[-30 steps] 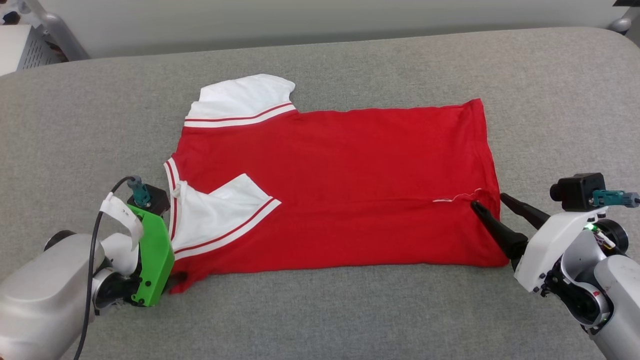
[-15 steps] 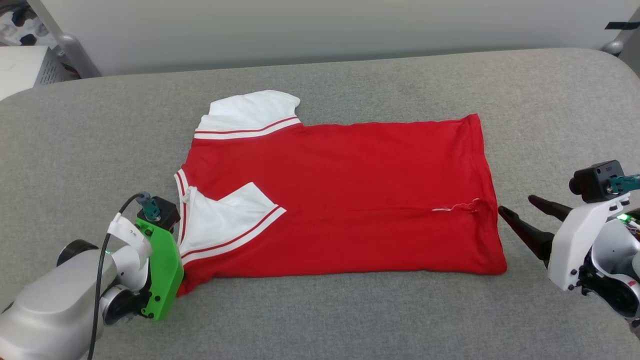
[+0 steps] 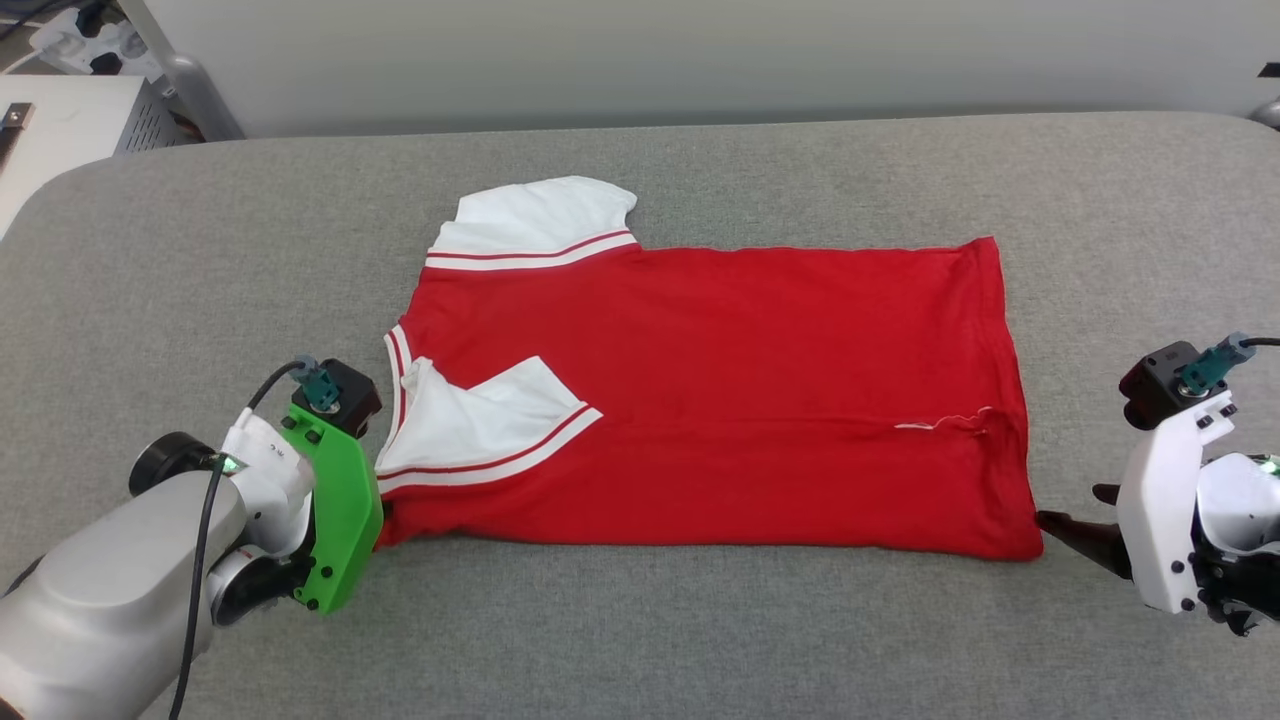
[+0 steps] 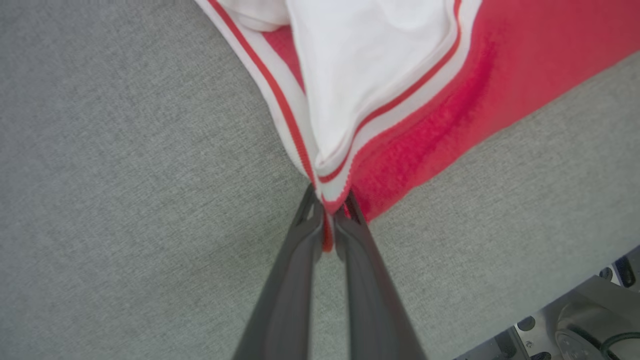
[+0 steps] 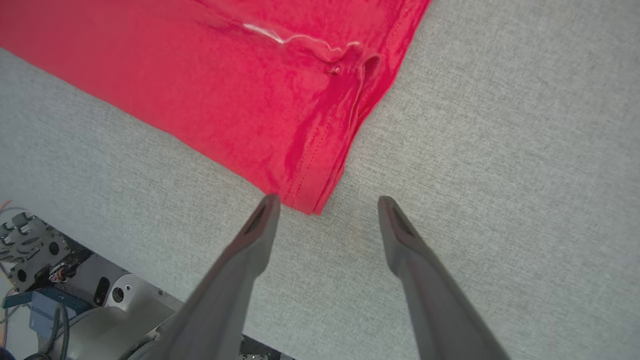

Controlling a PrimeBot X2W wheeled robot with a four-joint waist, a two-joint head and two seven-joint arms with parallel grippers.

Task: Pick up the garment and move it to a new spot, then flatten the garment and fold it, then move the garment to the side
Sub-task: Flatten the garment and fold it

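Red jersey (image 3: 720, 400) lies flat on the table (image 3: 640, 640). My left hand (image 4: 329, 216) just clamped its striped-trim corner; right hand (image 5: 325, 202) moved to the near hem corner, still spread, holding nothing. Fold lift nearly ready.

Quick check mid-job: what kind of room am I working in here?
Probably a robotics lab or test room: grey fabric-covered table, bare pale wall behind, white vented metal cabinet at far left.

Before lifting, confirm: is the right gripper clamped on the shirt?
No, the right gripper stands wide open, and the shirt lies unpinched, its corner loose near the tips.
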